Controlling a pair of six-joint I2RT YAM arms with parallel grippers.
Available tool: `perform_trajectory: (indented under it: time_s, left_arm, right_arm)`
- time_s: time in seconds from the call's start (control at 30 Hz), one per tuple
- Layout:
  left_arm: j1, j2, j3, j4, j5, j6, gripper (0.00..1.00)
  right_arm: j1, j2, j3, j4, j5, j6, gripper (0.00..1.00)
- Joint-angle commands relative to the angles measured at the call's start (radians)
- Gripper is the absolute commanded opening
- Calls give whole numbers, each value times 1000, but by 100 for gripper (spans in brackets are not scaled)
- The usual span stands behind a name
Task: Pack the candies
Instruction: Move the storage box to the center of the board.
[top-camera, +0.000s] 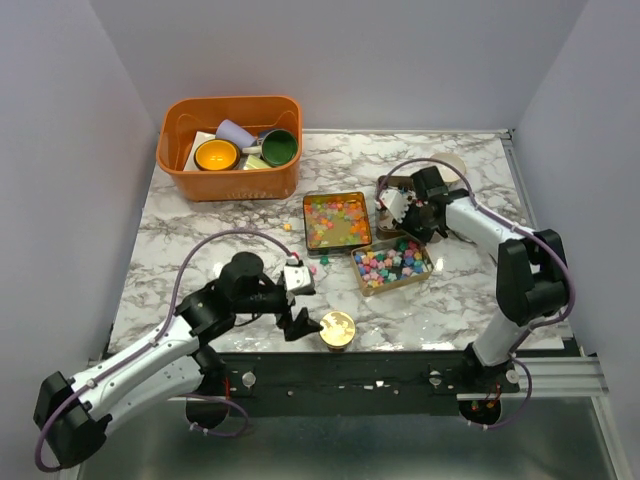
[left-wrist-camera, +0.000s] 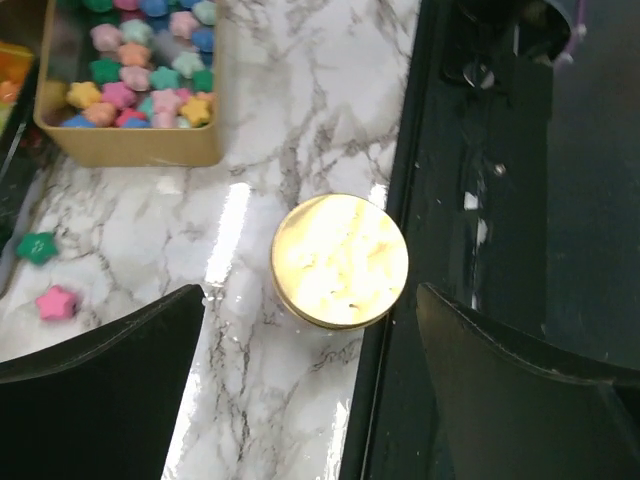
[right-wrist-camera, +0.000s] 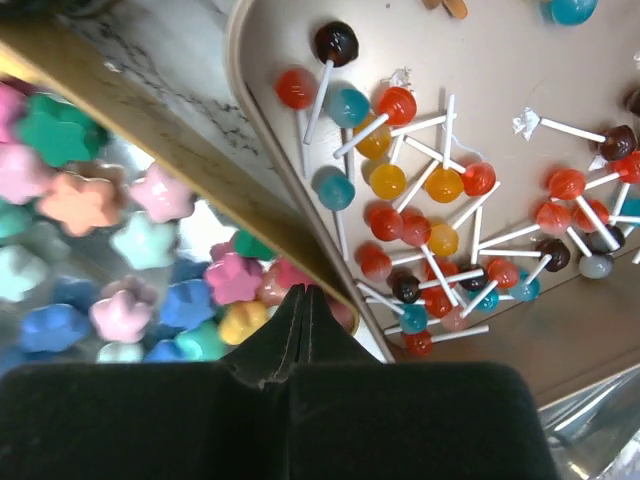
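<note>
Bright star-shaped candies (top-camera: 391, 263) fill a gold tin (top-camera: 359, 270) and also show in the left wrist view (left-wrist-camera: 140, 70) and the right wrist view (right-wrist-camera: 140, 290). Bright orange, yellow and green candies (top-camera: 335, 218) partly cover the floor of a second gold tin. Small lollipop candies (right-wrist-camera: 440, 200) lie in a beige tray under my right arm. Loose candies lie on the marble: a green star (left-wrist-camera: 38, 246), a pink star (left-wrist-camera: 57, 302) and a yellow one (top-camera: 288, 227). My left gripper (top-camera: 308, 312) (left-wrist-camera: 310, 400) is open and empty, just short of the gold round lid (left-wrist-camera: 340, 260). My right gripper (top-camera: 408, 232) (right-wrist-camera: 306, 295) is shut, its tip over the star tin's rim.
An orange basket (top-camera: 230, 178) at the back left holds an orange bowl (top-camera: 216, 155), a green bowl (top-camera: 280, 147) and a lilac cup (top-camera: 235, 132). The gold lid (top-camera: 336, 330) sits at the table's front edge, beside the black rail (left-wrist-camera: 470, 200).
</note>
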Motion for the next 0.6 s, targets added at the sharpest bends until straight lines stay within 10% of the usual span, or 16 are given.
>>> perform_trajectory:
  time_s: [0.0, 0.27, 0.57]
  left_arm:
    - [-109, -41, -32, -15, -67, 192, 99]
    - [-274, -25, -19, -96, -130, 305, 99]
    - [-285, 71, 91, -261, -293, 319, 96]
  right_arm:
    - [-3, -112, 116, -168, -161, 26, 1]
    - [-3, -326, 156, -279, -315, 115, 52]
    - [-3, -462, 135, -293, -250, 195, 56]
